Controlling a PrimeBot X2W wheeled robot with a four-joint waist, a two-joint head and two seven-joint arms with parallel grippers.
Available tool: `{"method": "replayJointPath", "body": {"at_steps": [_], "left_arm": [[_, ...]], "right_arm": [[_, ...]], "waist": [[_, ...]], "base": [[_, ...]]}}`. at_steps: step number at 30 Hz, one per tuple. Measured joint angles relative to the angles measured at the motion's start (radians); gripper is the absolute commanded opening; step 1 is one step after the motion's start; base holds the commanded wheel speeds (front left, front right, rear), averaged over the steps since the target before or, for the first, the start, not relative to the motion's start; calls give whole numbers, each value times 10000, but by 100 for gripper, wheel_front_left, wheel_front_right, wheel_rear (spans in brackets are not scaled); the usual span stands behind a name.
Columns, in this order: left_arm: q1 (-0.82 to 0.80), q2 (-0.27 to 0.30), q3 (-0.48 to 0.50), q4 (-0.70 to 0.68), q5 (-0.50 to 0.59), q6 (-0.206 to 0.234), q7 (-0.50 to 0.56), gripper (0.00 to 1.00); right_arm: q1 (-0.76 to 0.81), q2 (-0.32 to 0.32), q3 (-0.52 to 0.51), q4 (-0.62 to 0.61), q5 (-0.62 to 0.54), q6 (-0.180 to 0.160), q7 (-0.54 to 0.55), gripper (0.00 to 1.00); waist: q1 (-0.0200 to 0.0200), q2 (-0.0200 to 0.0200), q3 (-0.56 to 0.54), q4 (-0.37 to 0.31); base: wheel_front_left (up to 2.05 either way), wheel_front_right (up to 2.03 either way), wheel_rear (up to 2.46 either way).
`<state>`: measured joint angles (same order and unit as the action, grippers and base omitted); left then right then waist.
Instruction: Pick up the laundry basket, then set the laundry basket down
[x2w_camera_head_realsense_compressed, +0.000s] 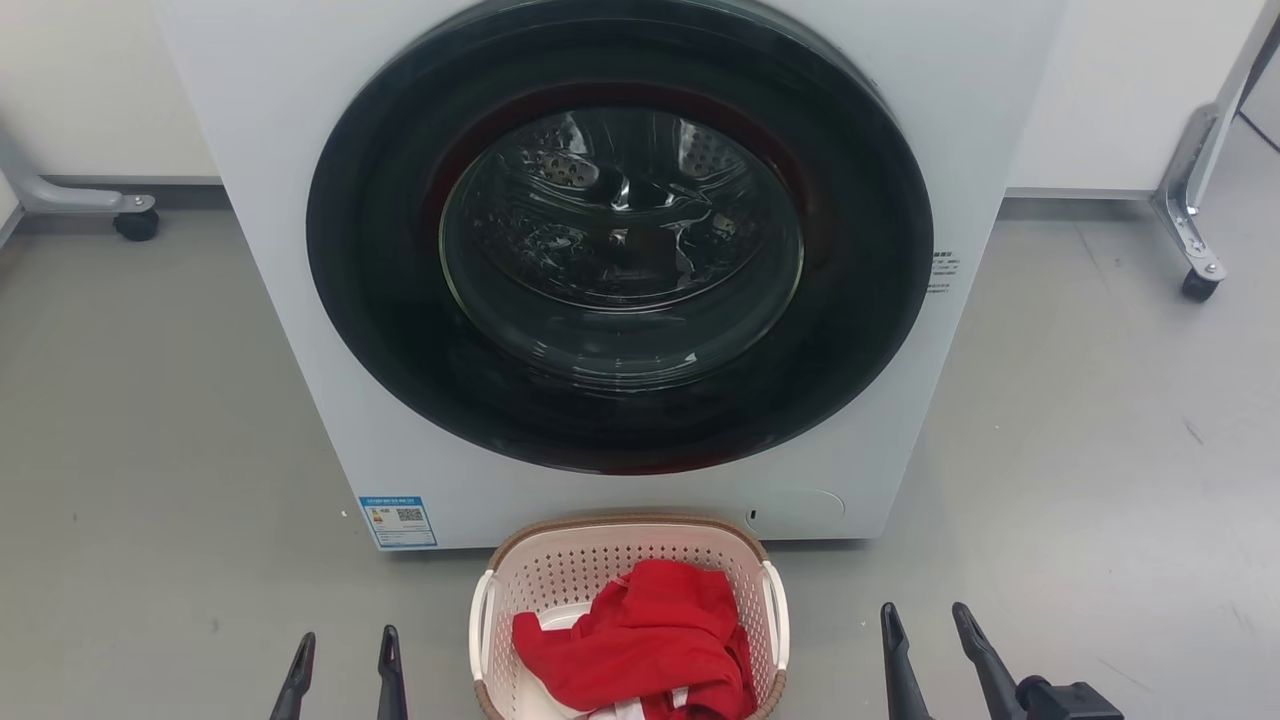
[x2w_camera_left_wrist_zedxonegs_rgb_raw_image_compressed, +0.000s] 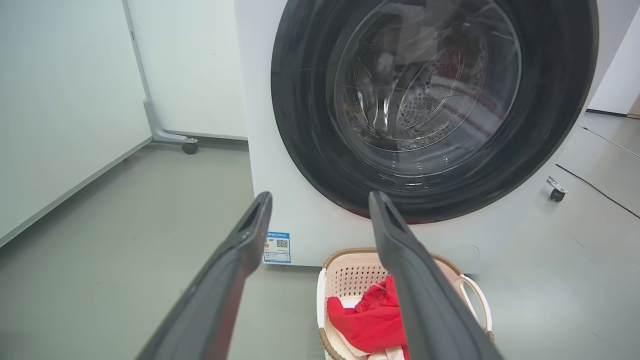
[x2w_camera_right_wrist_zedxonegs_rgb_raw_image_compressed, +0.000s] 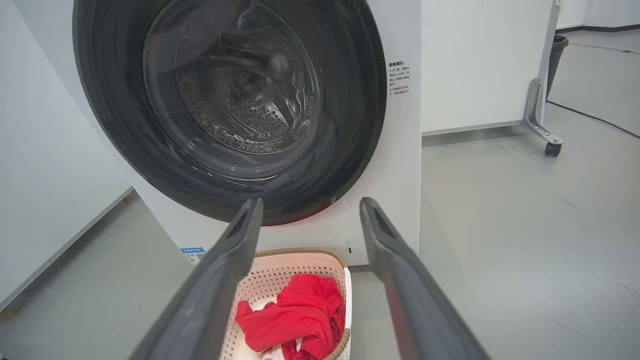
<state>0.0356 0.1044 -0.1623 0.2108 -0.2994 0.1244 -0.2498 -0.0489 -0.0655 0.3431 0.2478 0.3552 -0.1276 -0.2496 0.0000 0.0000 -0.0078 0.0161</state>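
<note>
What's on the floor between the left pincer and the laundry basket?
Nothing: head view shows bare grey floor between left pincer and laundry basket.

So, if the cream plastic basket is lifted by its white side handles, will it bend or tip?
The cream perforated plastic laundry basket probably stays stiff: its walls look moulded. It likely feels light, holding little beyond a crumpled red cloth. White handles on both sides suggest an even lift would hardly tip it.
</note>
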Motion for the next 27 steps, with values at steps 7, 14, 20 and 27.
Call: {"method": "replayJointPath", "body": {"at_steps": [7,14,20,27], "left_arm": [[102,-109,90,-291,201,0,0,100],[106,-150,107,-385,309,0,0,100],[139,-197,151,-408,476,0,0,100],[143,-257,203,-510,518,0,0,100]], "right_arm": [[83,50,-255,-491,-510,0,0,100],[211,94,-299,-625,-694,0,-2,100],[232,111,-339,-752,-849,0,-15,100],[346,123,-357,-834,-928,0,-19,100]], "waist": [[0,1,99,-25],[0,1,134,-16],[0,1,144,-7],[0,1,114,-3]], "base": [[0,0,0],[0,0,0],[0,0,0],[0,0,0]]}}
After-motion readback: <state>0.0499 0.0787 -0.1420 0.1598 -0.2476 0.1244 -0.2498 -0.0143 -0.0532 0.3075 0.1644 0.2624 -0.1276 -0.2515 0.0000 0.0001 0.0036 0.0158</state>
